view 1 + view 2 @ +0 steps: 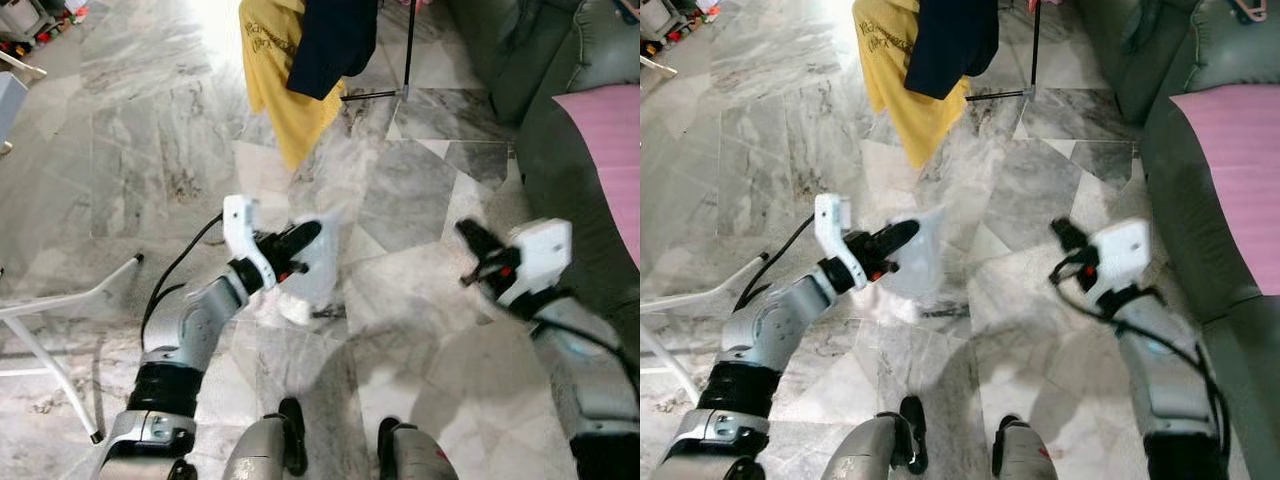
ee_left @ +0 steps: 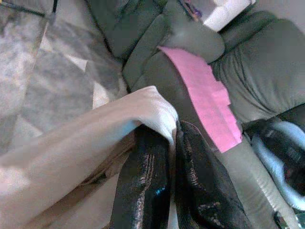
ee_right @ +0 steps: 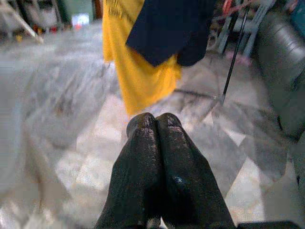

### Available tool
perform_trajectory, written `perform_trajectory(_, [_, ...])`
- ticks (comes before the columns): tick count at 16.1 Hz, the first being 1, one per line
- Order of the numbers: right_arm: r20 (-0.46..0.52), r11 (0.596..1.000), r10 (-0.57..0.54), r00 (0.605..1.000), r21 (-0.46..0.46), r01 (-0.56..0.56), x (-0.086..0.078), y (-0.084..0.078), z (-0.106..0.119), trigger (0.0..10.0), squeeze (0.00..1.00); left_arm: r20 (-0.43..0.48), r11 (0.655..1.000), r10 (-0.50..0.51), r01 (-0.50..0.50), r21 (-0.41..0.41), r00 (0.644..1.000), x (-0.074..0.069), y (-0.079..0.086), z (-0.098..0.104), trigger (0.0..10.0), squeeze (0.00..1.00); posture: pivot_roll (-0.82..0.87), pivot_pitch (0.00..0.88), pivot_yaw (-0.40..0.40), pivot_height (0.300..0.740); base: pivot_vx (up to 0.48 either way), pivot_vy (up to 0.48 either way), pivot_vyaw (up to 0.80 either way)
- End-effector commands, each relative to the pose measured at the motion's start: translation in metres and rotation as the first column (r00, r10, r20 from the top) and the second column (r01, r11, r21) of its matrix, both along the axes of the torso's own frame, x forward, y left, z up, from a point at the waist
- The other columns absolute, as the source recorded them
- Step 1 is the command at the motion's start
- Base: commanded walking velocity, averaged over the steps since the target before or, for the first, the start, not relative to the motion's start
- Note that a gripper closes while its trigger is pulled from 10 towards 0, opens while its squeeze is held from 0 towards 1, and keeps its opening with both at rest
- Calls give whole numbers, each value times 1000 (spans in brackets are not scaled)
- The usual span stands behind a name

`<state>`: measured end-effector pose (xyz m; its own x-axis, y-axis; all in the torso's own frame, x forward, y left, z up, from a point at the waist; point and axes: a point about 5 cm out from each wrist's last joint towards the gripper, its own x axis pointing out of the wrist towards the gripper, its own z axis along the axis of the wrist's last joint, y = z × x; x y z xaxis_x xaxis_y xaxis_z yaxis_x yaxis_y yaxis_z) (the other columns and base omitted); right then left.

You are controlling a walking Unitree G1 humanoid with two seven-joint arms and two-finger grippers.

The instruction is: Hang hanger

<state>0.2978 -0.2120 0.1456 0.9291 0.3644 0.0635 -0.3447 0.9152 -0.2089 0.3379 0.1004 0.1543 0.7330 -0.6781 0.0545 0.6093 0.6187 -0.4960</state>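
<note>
carrying step — left gripper (image 1: 305,240) clamped on a pale garment (image 1: 318,268), right gripper (image 3: 153,120) pressed together empty — next it must reach the clothes rack (image 1: 407,50) ahead.

The pale cloth (image 1: 318,262) in the left gripper (image 1: 305,240) is showing up blurred; any hanger inside it is staying hidden. Yellow garment (image 1: 275,70) and dark garment (image 1: 335,40) are running off the top edge.

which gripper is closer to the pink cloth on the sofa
Right. The right gripper hangs over the floor just beside the sofa bearing the pink cloth; the left gripper, clamped on a pale cloth, is farther left.
</note>
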Motion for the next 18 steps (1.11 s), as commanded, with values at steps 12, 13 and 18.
perform_trajectory(12, [-35,969,-241,970,-61,238,-6,25,-39,667,0,-169,786,618,-607,115,768,46,26,29,10000,0,-56,298,179,740,0,0,0])
perform_trajectory(13, [-43,967,-249,968,-60,246,-7,26,-43,1922,0,-164,799,601,-593,99,783,47,24,34,10000,0,-53,298,189,740,0,0,0])
perform_trajectory(18, [-157,977,-185,970,-137,164,-17,36,-75,10000,1000,-8,995,85,-86,-53,996,27,-19,66,10000,0,-56,290,191,740,0,0,0])
